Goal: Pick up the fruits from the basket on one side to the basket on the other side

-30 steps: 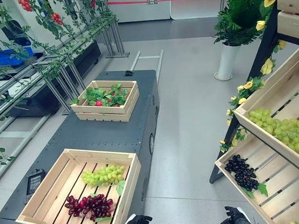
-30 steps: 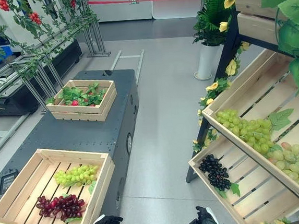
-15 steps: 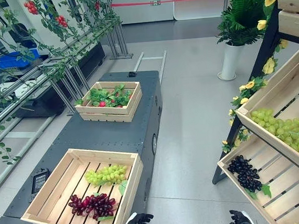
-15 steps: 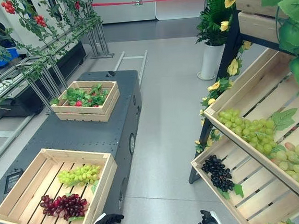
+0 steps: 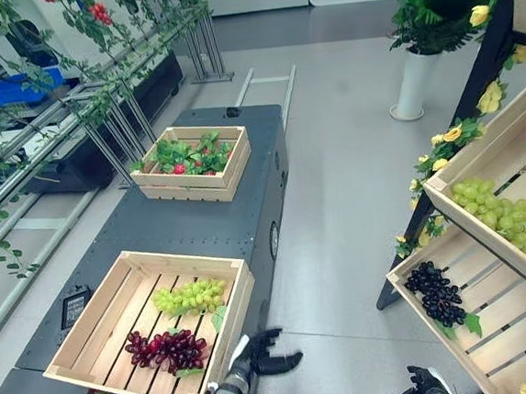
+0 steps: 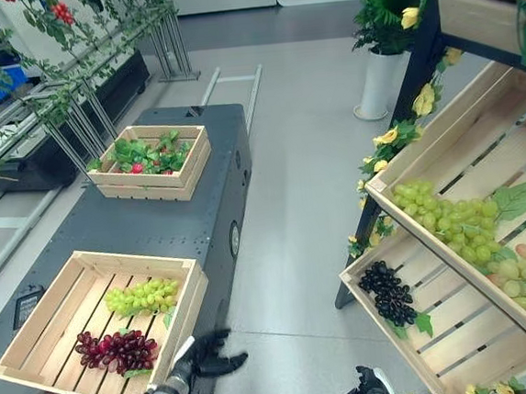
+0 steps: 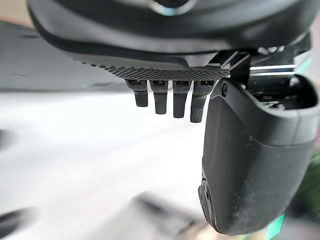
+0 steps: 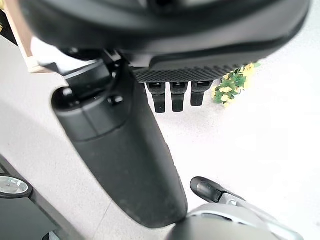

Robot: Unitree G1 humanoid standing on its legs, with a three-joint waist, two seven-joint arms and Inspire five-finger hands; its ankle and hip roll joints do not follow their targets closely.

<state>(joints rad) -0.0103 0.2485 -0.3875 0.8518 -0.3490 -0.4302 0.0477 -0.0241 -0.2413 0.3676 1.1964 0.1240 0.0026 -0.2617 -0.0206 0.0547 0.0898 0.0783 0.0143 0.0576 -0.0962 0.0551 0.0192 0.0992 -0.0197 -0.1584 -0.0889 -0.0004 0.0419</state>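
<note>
A wooden crate [image 5: 77, 338] on the dark cart holds green grapes [image 5: 190, 296] and red grapes [image 5: 167, 349]. On the slanted shelf at the right, a lower crate [image 5: 495, 320] holds black grapes [image 5: 437, 296] and the crate above [image 5: 468, 220] holds green grapes [image 5: 510, 221]. My left hand [image 5: 266, 356] hangs open beside the near crate's right corner, above the floor, holding nothing; its straight fingers [image 7: 172, 102] show in the left wrist view. My right hand [image 5: 423, 387] sits low at the bottom edge with relaxed fingers [image 8: 172, 97] over bare floor.
A second crate [image 5: 195, 160] of leafy greens and red fruit sits at the cart's [image 5: 183, 227] far end. A metal rack with vines [image 5: 70, 94] runs along the left. A white planter [image 5: 414, 82] stands behind the shelf. Grey floor [image 5: 338, 209] lies between cart and shelf.
The camera has tilted down, shifting the scene. My left hand has risen and reached forward beside the near crate. The fruit has not moved.
</note>
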